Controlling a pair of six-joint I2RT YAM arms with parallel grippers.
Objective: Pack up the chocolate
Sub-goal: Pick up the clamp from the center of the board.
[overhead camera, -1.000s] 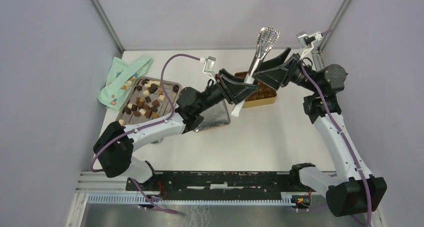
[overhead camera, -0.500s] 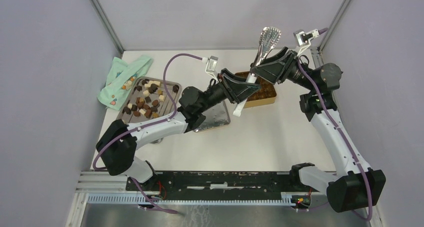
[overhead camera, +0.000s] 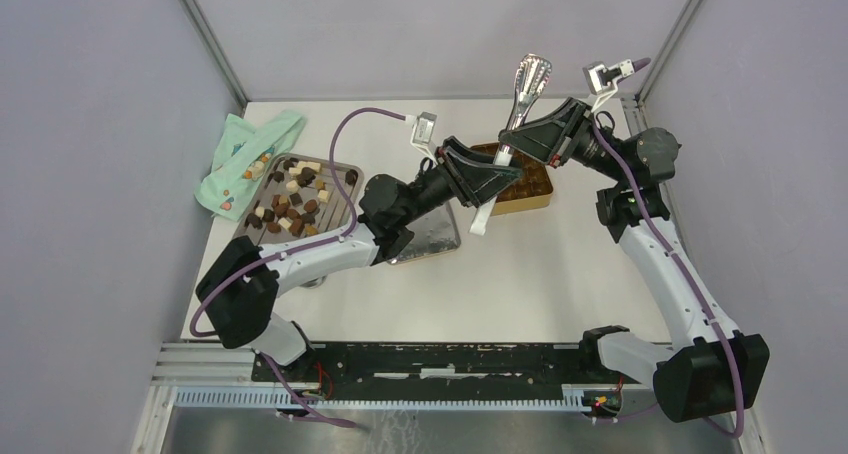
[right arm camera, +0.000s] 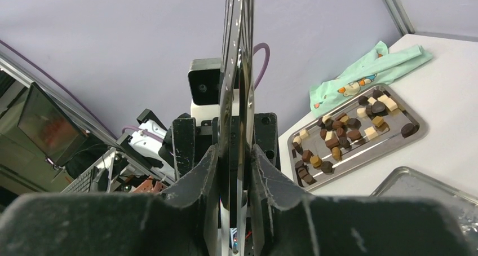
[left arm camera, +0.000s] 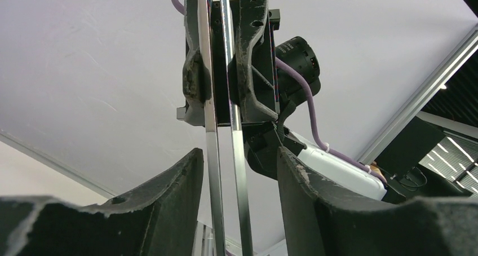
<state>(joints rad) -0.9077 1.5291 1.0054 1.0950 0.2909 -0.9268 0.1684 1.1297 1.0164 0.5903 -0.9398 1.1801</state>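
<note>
The long metal tweezers [overhead camera: 521, 102] stand upright in the air over the gold tin [overhead camera: 537, 190]. My right gripper [overhead camera: 515, 142] is shut on their two arms, which its fingers [right arm camera: 265, 177] squeeze together. Lower down, my left gripper [overhead camera: 505, 174] stands open round the same arms [left arm camera: 211, 126]. A gap shows on each side, wider on the right. The chocolate [overhead camera: 290, 199] lies as several dark, mid-brown and cream chunks on a metal tray [overhead camera: 343, 168] at the left, also seen in the right wrist view [right arm camera: 349, 126].
A green cloth [overhead camera: 245, 159] lies behind the chocolate tray at the far left. A second shiny tray [overhead camera: 437, 238] sits under the left arm, between the chocolate tray and the gold tin. Grey walls and frame posts close in the table.
My right gripper has shut on the tweezers, pressing their arms and head closer together. The left arm has shifted slightly.
</note>
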